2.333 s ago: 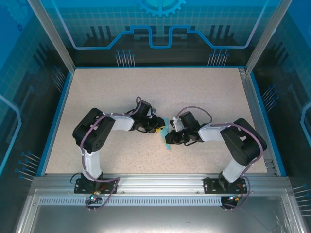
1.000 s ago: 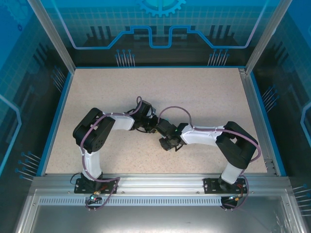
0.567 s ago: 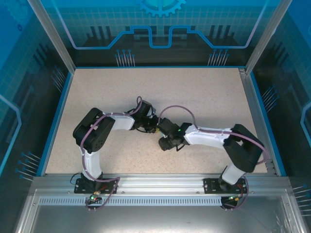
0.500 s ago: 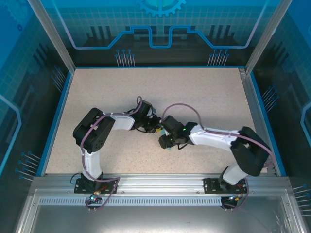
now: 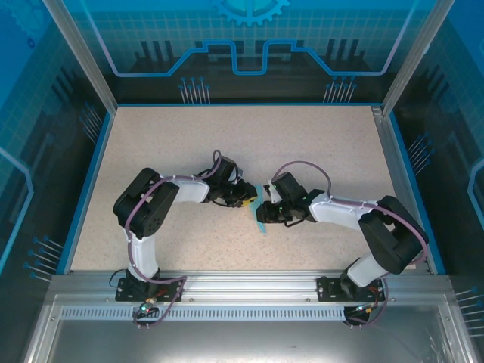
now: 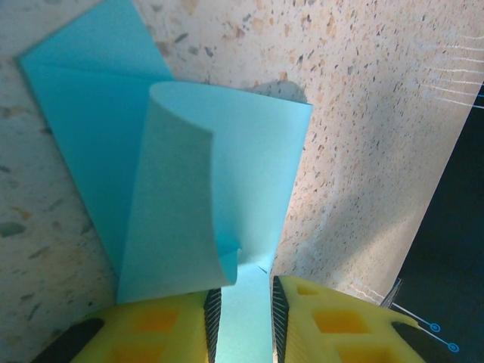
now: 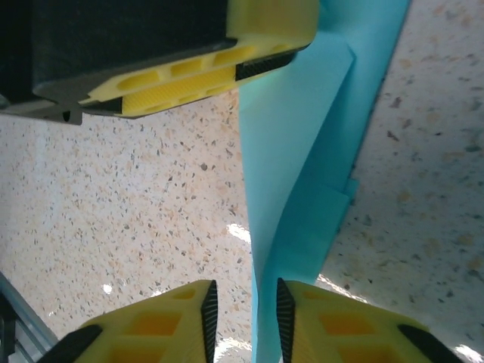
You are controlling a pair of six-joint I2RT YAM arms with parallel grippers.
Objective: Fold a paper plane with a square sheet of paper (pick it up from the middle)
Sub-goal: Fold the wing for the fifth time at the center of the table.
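Note:
The square sheet of paper (image 5: 259, 221) lies mid-table as a narrow, folded light-blue strip between the two wrists. In the left wrist view one flap of the paper (image 6: 219, 166) curls up off a flat layer. That flat layer runs into the narrow gap of my left gripper (image 6: 240, 286), whose jaws stand slightly apart. In the right wrist view a raised fold of the paper (image 7: 302, 151) passes through the gap of my right gripper (image 7: 242, 295), near its right pad, with bare table beside it. Both the left gripper (image 5: 248, 200) and the right gripper (image 5: 266, 214) sit at the strip.
The speckled table (image 5: 227, 144) has a blue rim (image 5: 83, 181) and clear walls on three sides. An aluminium rail (image 5: 242, 295) with both arm bases runs along the near edge. A yellow finger of the left gripper (image 7: 197, 76) sits close ahead of the right gripper.
The right arm, stretched leftward over the paper a second ago, has drawn back to the right, and the blue strip shows again. The left arm has not moved.

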